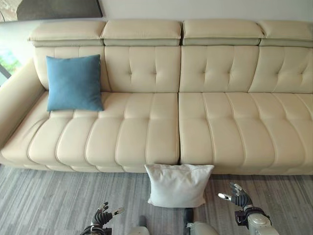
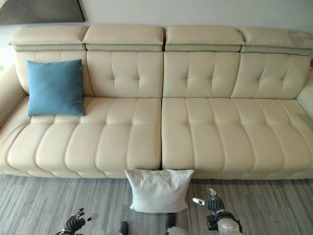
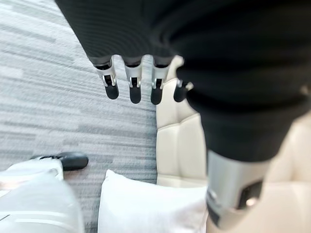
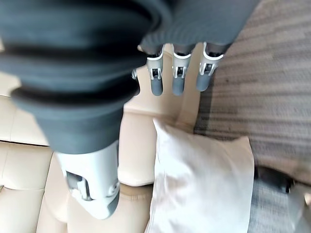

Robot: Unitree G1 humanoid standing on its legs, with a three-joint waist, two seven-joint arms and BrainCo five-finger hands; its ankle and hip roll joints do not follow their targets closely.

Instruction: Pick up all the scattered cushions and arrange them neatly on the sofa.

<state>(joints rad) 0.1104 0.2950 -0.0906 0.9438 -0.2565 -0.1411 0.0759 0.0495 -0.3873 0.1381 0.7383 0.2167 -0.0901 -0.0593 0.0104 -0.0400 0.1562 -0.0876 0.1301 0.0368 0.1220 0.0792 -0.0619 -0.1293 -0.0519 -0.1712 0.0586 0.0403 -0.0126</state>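
Note:
A white cushion (image 1: 178, 185) lies on the floor, leaning against the front of the cream sofa (image 1: 166, 132) at its middle seam. A blue cushion (image 1: 74, 82) stands upright against the backrest at the sofa's left end. My left hand (image 1: 103, 215) hangs low to the left of the white cushion, fingers relaxed and holding nothing. My right hand (image 1: 237, 197) hovers just right of the white cushion, fingers spread and apart from it. The white cushion (image 3: 150, 206) also appears past the left hand's fingers (image 3: 133, 87), and the white cushion (image 4: 204, 179) below the right hand's fingers (image 4: 177, 77).
Grey striped carpet (image 1: 49, 200) covers the floor in front of the sofa. A dark framed panel (image 1: 58, 9) hangs on the wall behind the sofa's left end. The sofa's right seats carry nothing.

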